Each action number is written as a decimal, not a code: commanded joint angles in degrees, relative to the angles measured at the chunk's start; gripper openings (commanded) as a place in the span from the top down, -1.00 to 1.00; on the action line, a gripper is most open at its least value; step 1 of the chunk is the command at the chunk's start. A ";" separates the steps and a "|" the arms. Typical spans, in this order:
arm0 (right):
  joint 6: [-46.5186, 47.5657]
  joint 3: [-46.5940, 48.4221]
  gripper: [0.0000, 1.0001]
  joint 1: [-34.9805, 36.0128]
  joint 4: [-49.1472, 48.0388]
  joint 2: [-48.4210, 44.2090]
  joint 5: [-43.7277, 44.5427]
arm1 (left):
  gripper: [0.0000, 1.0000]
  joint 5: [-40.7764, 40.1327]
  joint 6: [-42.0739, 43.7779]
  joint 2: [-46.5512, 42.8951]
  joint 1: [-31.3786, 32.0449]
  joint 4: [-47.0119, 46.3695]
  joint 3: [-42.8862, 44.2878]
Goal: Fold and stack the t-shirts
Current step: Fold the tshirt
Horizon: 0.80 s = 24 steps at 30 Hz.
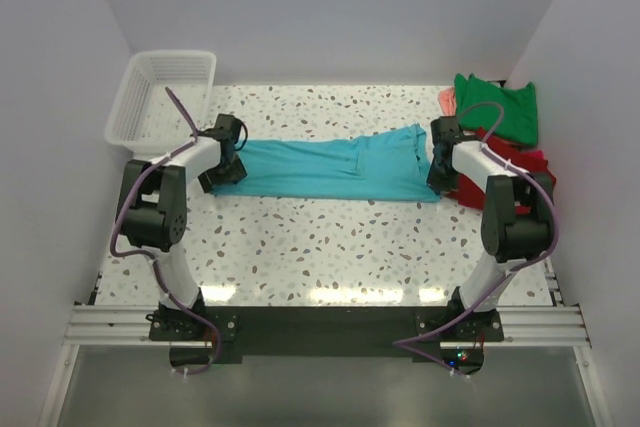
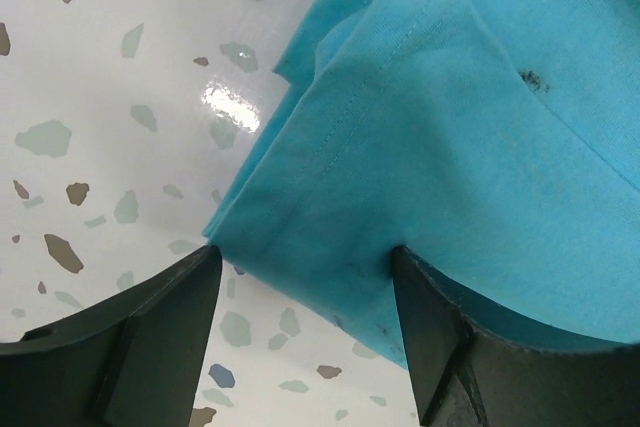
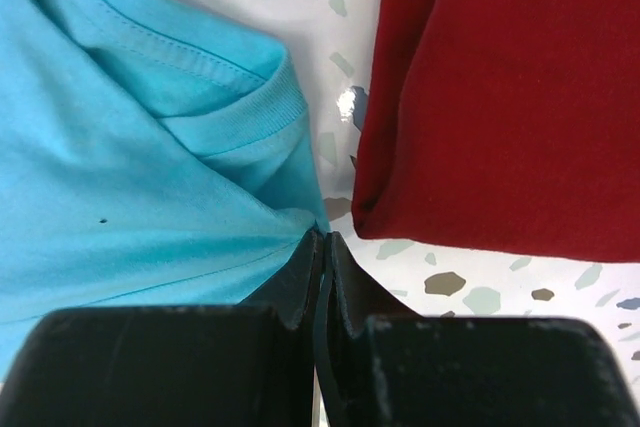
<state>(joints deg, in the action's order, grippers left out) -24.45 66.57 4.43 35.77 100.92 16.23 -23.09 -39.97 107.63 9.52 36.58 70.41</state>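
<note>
TECH 1: Nearest the lens, right wrist view: right gripper [image 3: 322, 247], black fingers pressed flat together with no gap, pinching the edge of the turquoise t-shirt [image 3: 130, 147] at its neck end.

TECH 2: Noted. Position of that garment?

TECH 1: Laid out flat as a long band across the middle of the speckled table [image 1: 330, 247], running crosswise from one gripper to the other. Hem end at the left, neck end at the right.

TECH 2: State of the left gripper [image 2: 303, 257]?

TECH 1: Open wide, holding nothing. Fingers [image 2: 150, 337] set astride a corner of the turquoise cloth, with the stitched hem lying between them. One finger over bare table, the other against the fabric. Actual contact with the table surface: cannot tell.

TECH 2: Remaining garments?

TECH 1: Red t-shirt [image 3: 500, 97] just beside the closed right gripper, separated from the turquoise one by a narrow strip of bare table. Green t-shirt [image 1: 505, 107] at the far right corner, lying partly over the red. Salmon-pink t-shirt [image 1: 447, 100] showing only as a small patch at the green one's left edge, mostly hidden.

TECH 2: Anything else on the surface?

TECH 1: White lattice basket [image 1: 160, 92] at the far left corner, close beside the turquoise shirt's left end.
</note>
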 commanded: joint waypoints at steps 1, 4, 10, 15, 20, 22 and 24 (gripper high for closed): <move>0.10 1.90 1.00 -0.65 3.61 0.85 5.04 | -0.47 -2.40 0.41 -0.23 -0.55 6.66 -3.88; 0.01 1.73 1.00 -0.47 3.43 0.59 4.52 | -0.47 -1.52 1.03 -1.81 -0.55 6.75 -4.32; -1.13 2.95 0.47 -0.38 2.29 -3.89 3.37 | -0.48 0.94 3.66 -9.88 -0.55 3.16 -3.71; -1.48 6.02 0.38 -0.30 2.73 -6.53 2.58 | -0.50 2.43 6.12 -15.34 -0.55 0.52 -1.68; -1.92 9.19 0.35 1.19 2.64 -4.60 -1.19 | -0.51 5.60 8.85 -13.86 -0.55 -3.79 -0.02; -2.27 10.60 0.36 2.07 2.64 -3.11 -1.99 | -0.51 7.00 9.38 -10.71 -0.55 -4.32 1.56; -2.71 12.35 0.35 3.83 2.99 -0.56 -2.78 | -0.50 8.58 10.69 -8.77 -0.55 -5.55 2.36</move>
<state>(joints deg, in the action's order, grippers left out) -25.74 74.94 5.41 38.35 97.21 15.77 -18.26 -33.04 94.76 9.39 34.87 70.08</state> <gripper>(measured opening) 0.321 0.752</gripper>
